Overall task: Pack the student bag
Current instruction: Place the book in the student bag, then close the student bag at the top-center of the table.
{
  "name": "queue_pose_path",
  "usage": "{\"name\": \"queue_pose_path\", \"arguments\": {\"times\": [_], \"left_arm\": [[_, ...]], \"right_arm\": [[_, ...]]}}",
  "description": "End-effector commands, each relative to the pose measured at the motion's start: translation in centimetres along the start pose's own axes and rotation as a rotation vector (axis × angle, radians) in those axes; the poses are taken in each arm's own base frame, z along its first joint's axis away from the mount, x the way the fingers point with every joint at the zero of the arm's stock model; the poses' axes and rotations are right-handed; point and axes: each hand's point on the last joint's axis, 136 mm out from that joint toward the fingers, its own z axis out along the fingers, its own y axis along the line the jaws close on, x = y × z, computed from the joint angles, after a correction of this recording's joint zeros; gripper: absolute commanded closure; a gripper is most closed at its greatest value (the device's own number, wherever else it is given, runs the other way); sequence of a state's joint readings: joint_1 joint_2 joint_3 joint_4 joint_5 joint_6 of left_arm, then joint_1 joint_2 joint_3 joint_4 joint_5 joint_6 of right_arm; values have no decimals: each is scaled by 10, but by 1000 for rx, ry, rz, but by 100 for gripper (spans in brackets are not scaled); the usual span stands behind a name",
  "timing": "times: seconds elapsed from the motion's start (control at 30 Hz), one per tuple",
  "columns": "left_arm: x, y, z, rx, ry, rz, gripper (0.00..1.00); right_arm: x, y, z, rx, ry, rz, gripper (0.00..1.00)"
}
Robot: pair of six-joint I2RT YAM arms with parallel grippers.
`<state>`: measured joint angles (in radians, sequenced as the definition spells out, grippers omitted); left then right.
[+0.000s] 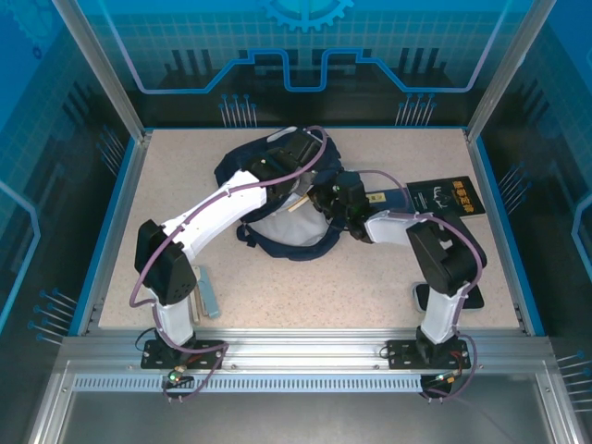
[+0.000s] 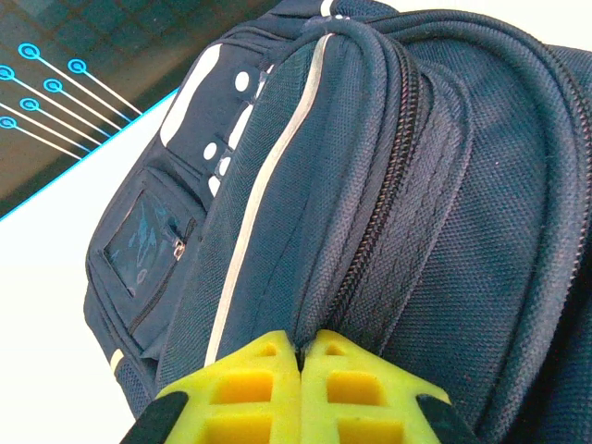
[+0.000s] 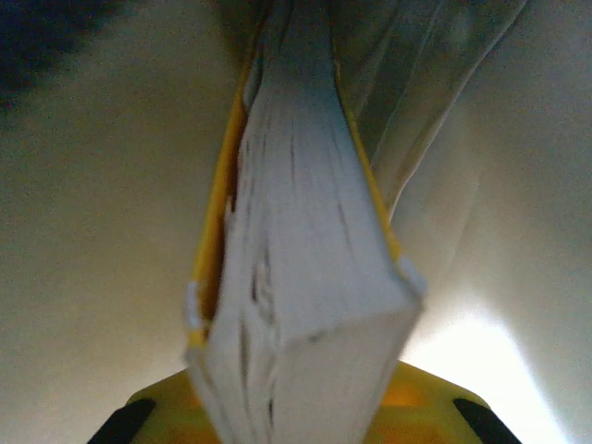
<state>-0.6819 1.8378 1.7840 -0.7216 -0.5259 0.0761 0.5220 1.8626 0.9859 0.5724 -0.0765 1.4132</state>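
The student bag (image 1: pixel 242 166) lies at the back middle of the table, dark navy, its mouth held open so the pale lining (image 1: pixel 277 229) shows. My left gripper (image 2: pixel 301 351) is shut on a fold of the bag's fabric beside the zipper (image 2: pixel 398 176); in the top view this left gripper (image 1: pixel 298 150) sits at the bag's upper edge. A white reflective stripe (image 2: pixel 277 176) runs down the bag. My right gripper (image 1: pixel 321 199) reaches into the opening, shut on a thick yellow-covered book (image 3: pixel 305 277) whose page edges face the camera. Pale lining (image 3: pixel 102 231) surrounds that book.
A small navy book with yellow lettering (image 1: pixel 442 197) lies on the table to the right of the bag. A pale blue-green bar-shaped item (image 1: pixel 209 292) rests by the left arm's base. A black object (image 1: pixel 474 297) lies beside the right arm's base. Glass walls enclose the table.
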Motion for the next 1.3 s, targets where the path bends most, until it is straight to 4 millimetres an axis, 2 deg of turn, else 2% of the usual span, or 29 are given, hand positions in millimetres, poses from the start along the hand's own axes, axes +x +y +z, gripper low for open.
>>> {"name": "queue_pose_path", "arguments": {"times": [0.0, 0.1, 0.2, 0.3, 0.43, 0.5, 0.63, 0.83, 0.93, 1.0, 1.1, 1.17, 1.2, 1.27], "left_arm": [[-47, 17, -48, 10, -171, -115, 100], [-46, 17, -47, 14, -166, -119, 100], [-45, 16, -45, 15, -162, -122, 100], [-43, 15, -44, 17, -157, -124, 100], [-36, 16, -36, 12, -139, -131, 100], [-33, 19, -32, 9, -130, -140, 100], [-25, 23, -25, 4, -114, -150, 100], [-10, 30, -15, -15, -85, -166, 100], [3, 39, -11, -35, -66, -176, 100], [13, 47, -11, -50, -54, -183, 100], [35, 59, -11, -68, -25, -201, 100], [50, 66, -11, -77, -8, -217, 100], [58, 67, -11, -76, 2, -226, 100], [71, 70, -11, -77, 18, -240, 100]], "right_arm": [[-12, 44, 10, -126, -85, 12, 91], [-9, 38, 21, -83, -89, 35, 87], [-1, 29, 35, -56, -57, 71, 77], [8, 34, 43, -110, 9, 100, 64], [12, 22, 26, -59, 45, 121, 42], [15, 18, 12, -38, 71, 130, 36], [26, 6, -21, 39, 145, 151, 35], [43, -12, -72, 163, 211, 125, 57], [45, -38, -102, 283, 206, 44, 62], [37, -52, -121, 367, 177, -34, 62], [11, -71, -147, 498, 123, -146, 59], [-4, -85, -157, 550, 115, -164, 56], [-17, -78, -156, 539, 105, -181, 54], [-35, -84, -156, 568, 100, -189, 51]]}}
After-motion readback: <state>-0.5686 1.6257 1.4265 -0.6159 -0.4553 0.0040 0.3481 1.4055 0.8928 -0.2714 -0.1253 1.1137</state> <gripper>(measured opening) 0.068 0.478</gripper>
